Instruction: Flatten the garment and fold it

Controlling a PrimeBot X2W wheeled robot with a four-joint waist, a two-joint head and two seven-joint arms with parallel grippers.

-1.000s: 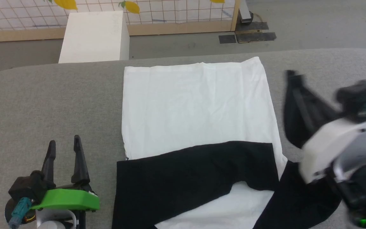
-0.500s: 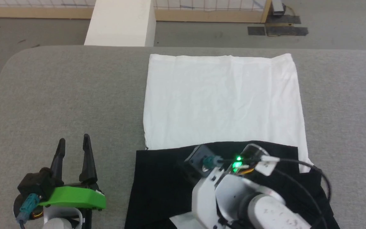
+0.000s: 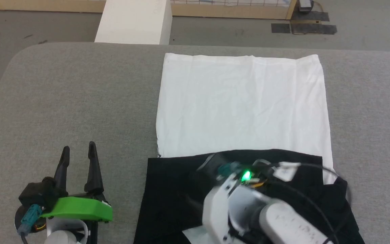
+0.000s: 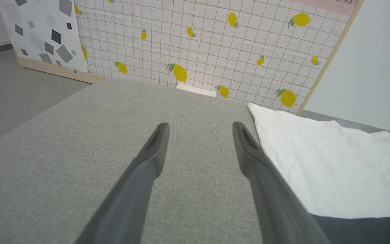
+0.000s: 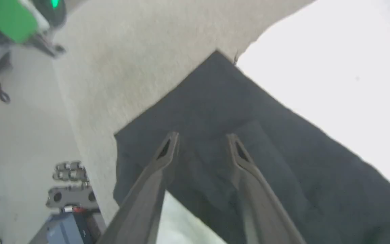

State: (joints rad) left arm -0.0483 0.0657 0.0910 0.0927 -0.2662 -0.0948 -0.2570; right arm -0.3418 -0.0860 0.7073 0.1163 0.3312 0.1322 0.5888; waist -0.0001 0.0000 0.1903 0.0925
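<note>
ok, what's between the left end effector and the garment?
Only bare grey table lies between the left end effector and the garment, per the head view.

garment (image 3: 242,105) flat on the table — black sleeves across white body

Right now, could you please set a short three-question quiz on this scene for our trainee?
1. True or false: the left end effector is gripping the garment.
2. Multiple choice: what colour is the cloth directly beneath the right end effector? A white, B black, C green.
3. Short answer: which end effector stands over bare table, beside the garment rather than over it?

Key: 1 false, its fingers are open with nothing between them; 2 B; 3 the left.
</note>
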